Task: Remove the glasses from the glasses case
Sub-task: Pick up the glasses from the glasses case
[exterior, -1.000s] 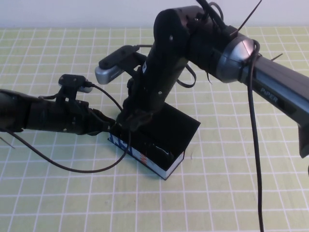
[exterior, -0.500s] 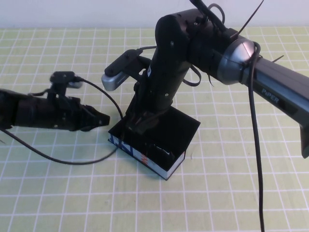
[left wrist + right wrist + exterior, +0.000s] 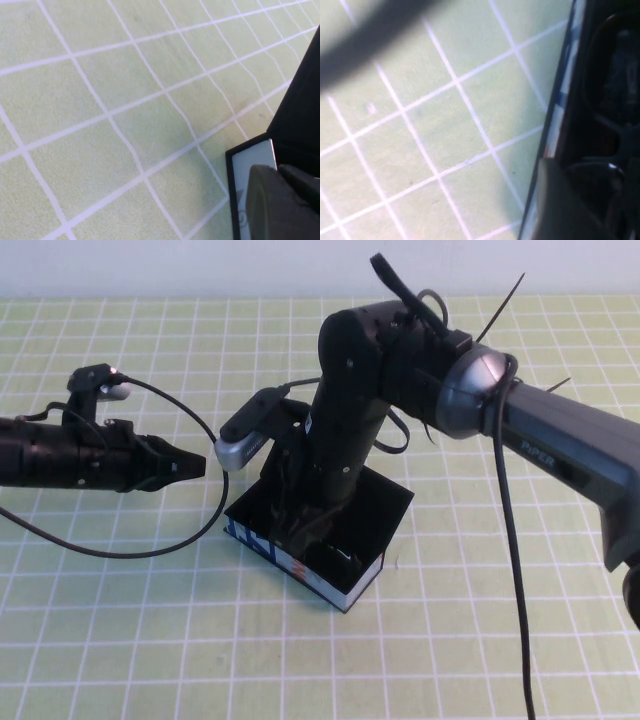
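Observation:
The glasses case (image 3: 345,515) stands open in the middle of the mat, with its white-blue side panel (image 3: 300,562) facing the front. My right gripper (image 3: 290,523) reaches down into the case near its middle. The black glasses (image 3: 615,100) lie inside the case, close against my right gripper in the right wrist view; a glossy bit of them shows in the high view (image 3: 340,555). My left gripper (image 3: 196,465) is shut and empty, hovering left of the case and apart from it. The left wrist view shows its tips (image 3: 280,200) in front of the case's end panel (image 3: 250,160).
A green mat with a white grid (image 3: 120,640) covers the table. The left arm's cable (image 3: 130,552) loops over the mat in front of the left gripper. The right arm (image 3: 560,440) crosses from the right above the case.
My left gripper has drawn back to the left, away from the case's end. My right gripper has sunk lower into the case.

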{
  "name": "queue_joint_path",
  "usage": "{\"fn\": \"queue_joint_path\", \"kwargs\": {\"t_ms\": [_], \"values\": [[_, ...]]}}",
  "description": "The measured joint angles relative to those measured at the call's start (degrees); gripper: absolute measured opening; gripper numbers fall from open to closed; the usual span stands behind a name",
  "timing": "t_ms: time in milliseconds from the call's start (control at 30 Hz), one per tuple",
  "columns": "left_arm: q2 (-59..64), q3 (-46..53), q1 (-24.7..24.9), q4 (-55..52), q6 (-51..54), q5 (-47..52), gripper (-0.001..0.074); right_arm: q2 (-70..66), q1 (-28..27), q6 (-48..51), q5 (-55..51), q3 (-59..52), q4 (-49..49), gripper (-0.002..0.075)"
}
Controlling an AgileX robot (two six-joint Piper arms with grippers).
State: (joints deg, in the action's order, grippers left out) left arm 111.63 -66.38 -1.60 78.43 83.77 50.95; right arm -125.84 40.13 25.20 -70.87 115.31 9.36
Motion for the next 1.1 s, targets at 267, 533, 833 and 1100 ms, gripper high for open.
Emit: {"fn": "queue_joint_path", "kwargs": {"t_ms": [267,533,833,1100], "values": [[0.00,0.00,0.00,0.00,-0.08,0.45,-0.0004,-2.33,0.00,0.46,0.18,0.00,-0.33,0.0307],[0.00,0.00,0.00,0.00,-0.13,0.45,-0.0004,-2.45,0.00,-3.03,0.28,3.07,-1.80,0.0323],[0.00,0.00,0.00,0.00,-0.26,0.45,-0.0004,-4.66,0.00,-3.83,0.28,5.83,-3.71,0.0323],[0.00,0.00,0.00,-0.13,-0.35,0.45,-0.0004,-6.50,0.00,-3.83,0.28,5.83,-4.99,0.0323]]}}
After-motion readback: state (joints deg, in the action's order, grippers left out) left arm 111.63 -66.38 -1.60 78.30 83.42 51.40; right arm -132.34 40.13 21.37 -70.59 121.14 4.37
